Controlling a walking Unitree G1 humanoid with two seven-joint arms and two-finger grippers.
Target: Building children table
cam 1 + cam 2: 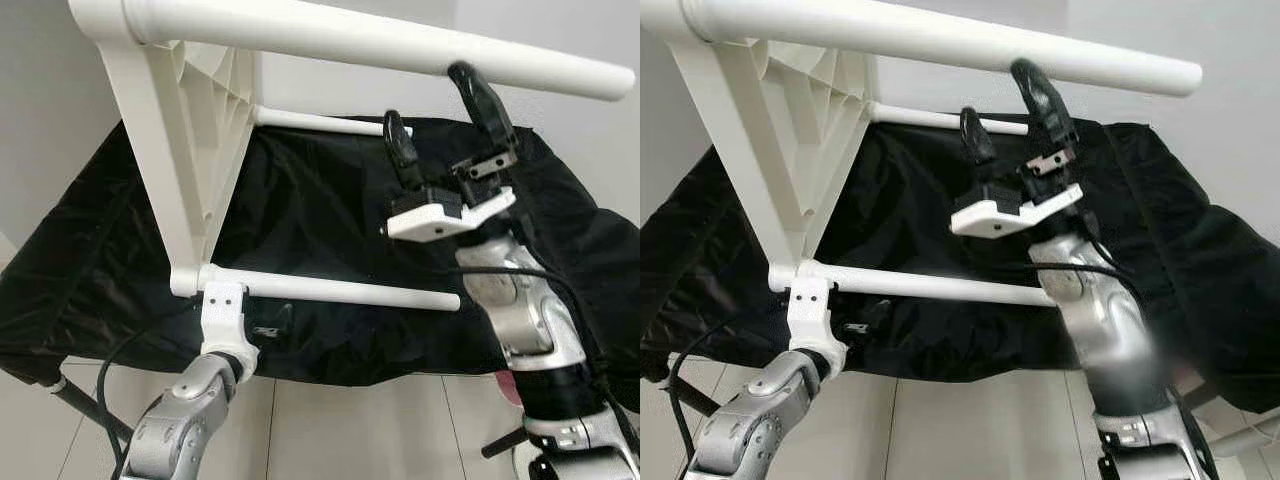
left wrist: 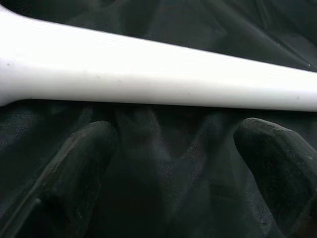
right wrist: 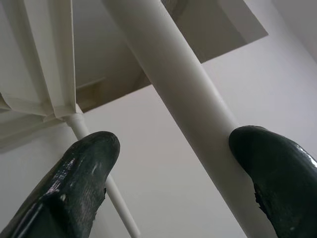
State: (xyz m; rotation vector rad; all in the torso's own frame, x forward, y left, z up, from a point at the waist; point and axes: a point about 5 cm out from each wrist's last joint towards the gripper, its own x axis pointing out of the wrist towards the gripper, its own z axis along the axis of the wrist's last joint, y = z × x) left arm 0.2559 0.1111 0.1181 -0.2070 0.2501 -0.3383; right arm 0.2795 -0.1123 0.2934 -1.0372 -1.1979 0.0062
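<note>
The table frame (image 1: pixel 190 150) is white moulded plastic, resting on its side on a black cloth (image 1: pixel 330 240) that drapes over something low. I cannot tell what lies under the cloth. The frame looks light and stiff, with a ribbed hollow underside, and its tubes are smooth and glossy, so likely slippery under hard fingers. A tube's round section should let it roll in a loose pinch. The ribbed panel or a joint near a corner would probably give a surer hold than mid-tube.

Three tubes show. The thick top tube (image 1: pixel 400 45) runs across the upper part of the eye views. A thin far rod (image 1: pixel 320 122) lies behind it. A lower rod (image 1: pixel 340 292) juts out over the cloth from the frame's bottom corner. One ribbed panel joins them.

The right gripper (image 1: pixel 440 125) reaches up to the top tube with its fingers wide apart. In the right wrist view one finger (image 3: pixel 270 173) touches the tube's side and the other (image 3: pixel 79 173) stands clear, so nothing is clamped. The left gripper (image 2: pixel 173 163) sits just under the lower rod near the frame's corner. Its fingers (image 2: pixel 74 163) are spread wide, close to the rod but not closed on it.

There are two grippers and one cloth.
</note>
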